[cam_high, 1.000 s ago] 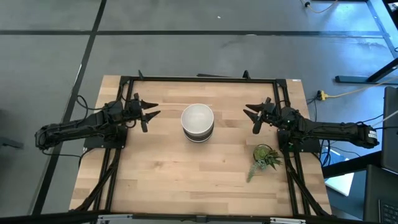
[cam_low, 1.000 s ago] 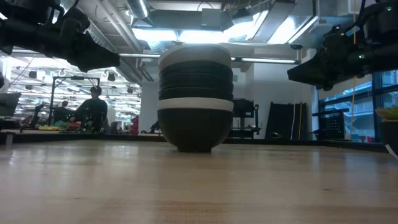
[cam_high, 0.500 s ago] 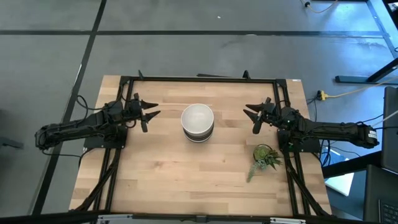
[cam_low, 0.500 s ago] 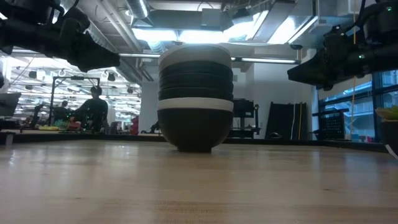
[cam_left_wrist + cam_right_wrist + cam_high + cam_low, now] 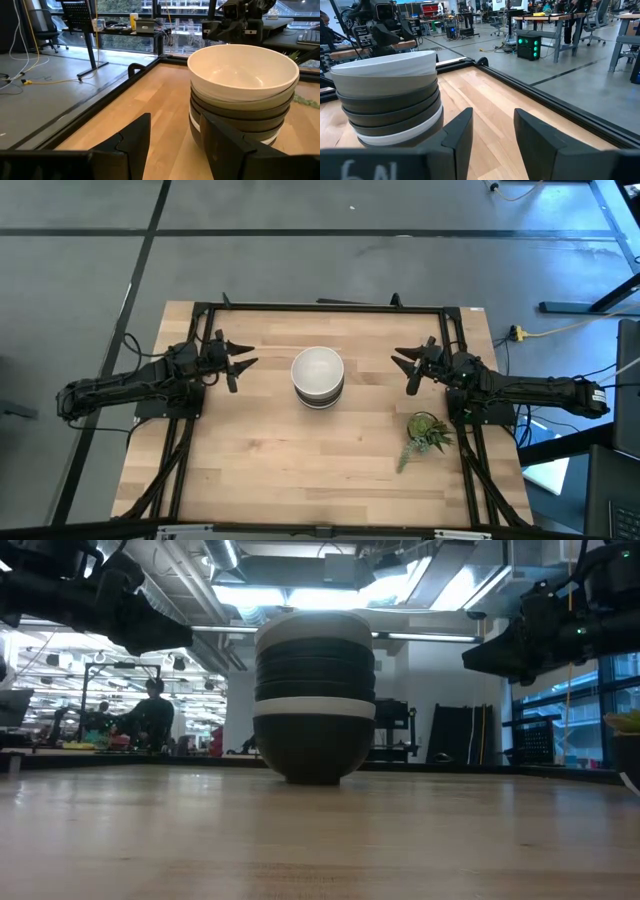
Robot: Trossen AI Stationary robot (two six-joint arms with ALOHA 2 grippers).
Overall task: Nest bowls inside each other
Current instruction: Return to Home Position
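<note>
The nested stack of small round black, grey and white bowls [image 5: 318, 377] stands central on the wooden counter [image 5: 300, 470]; probably rigid, slick, breakable; take the rim; left pincer [image 5: 240, 364] and right pincer [image 5: 405, 367] hang spread, empty, flanking.

Top-down arrangement. A single stack of bowls [image 5: 318, 378], with a white bowl [image 5: 318, 367] uppermost, stands near the middle of the pale wooden surface [image 5: 300, 465]. The left gripper [image 5: 240, 364] and right gripper [image 5: 404, 370] flank the stack, each well apart from it, fingers spread and pointing inward. A green plant sprig [image 5: 425, 435] lies near the right arm.
</note>
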